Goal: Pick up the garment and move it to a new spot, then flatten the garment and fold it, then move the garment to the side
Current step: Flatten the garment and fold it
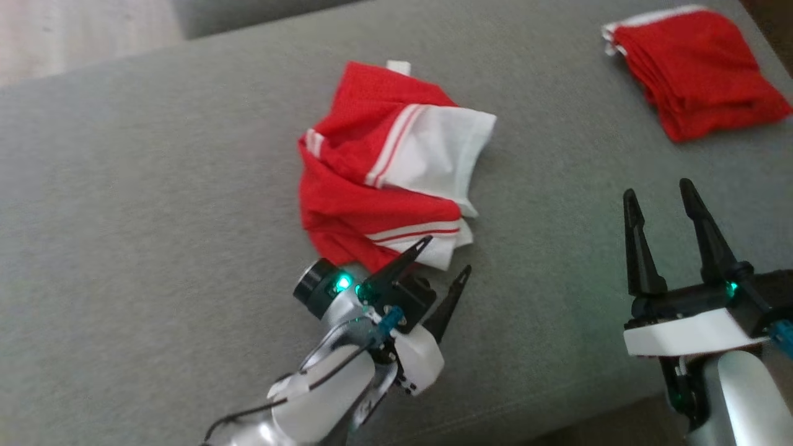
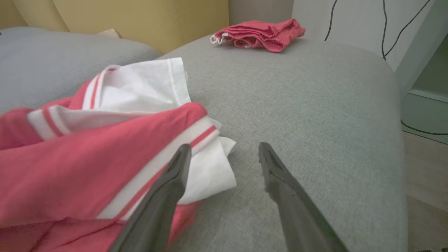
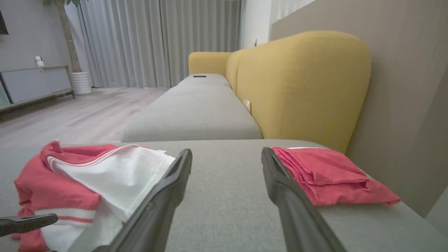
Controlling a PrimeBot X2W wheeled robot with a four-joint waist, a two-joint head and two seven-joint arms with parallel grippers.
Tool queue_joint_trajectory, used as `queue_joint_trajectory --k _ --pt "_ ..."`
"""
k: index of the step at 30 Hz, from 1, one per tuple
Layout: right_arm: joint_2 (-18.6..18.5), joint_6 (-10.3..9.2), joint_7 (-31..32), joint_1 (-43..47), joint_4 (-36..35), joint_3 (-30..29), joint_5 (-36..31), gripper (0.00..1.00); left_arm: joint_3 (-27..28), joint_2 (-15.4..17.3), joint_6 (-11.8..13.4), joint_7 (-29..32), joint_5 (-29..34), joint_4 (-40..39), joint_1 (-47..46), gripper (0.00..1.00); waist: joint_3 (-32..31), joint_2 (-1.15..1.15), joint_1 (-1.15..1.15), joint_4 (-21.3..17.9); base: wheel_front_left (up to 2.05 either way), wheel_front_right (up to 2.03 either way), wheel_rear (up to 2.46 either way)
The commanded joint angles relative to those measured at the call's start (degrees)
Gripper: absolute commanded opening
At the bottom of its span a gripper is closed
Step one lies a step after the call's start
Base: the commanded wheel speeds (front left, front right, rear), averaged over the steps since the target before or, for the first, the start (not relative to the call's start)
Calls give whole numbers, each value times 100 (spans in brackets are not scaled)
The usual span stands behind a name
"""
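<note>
The crumpled red-and-white garment [image 1: 384, 173] lies mid-way along the sofa seat [image 1: 155, 217]. The left gripper [image 1: 447, 253], fingers apart, sits at its six o'clock hem. This looks like the pickup step: next, close on that white corner. The right gripper [image 1: 657, 188] hovers spread at four o'clock.

The soft grey sofa seat [image 1: 155, 217] is wide and long. In the right wrist view, a yellow sofa back [image 3: 304, 84] stands at 2 o'clock, with a plain wall [image 3: 402, 70] at 3 o'clock. Long grey curtains [image 3: 140, 42] hang at 11 o'clock. The wood floor [image 3: 70, 119] is at 9 o'clock. A low grey cabinet [image 3: 35, 83] and a white pot [image 3: 81, 82] with a tree stand at 10 o'clock.
</note>
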Motion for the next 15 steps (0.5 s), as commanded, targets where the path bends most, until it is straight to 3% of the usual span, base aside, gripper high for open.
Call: queue_joint_trajectory --k 1,10,13,15 --pt "-95 -5 -62 -167 -173 92 66 100 83 -17 54 -69 -61 -86 -207 100 313 0 0 -322 0 0 0" --pt "-29 -5 -62 -202 -108 72 101 100 -471 -17 533 -69 -585 531 -732 100 334 0 0 -438 0 0 0" --pt "12 -5 -62 -195 -93 82 96 100 -623 -17 645 -69 -708 610 -805 42 272 0 0 -417 0 0 0" --pt "27 -5 -62 -174 -83 97 96 100 -766 -17 695 -69 -758 732 -848 15 218 0 0 -390 0 0 0"
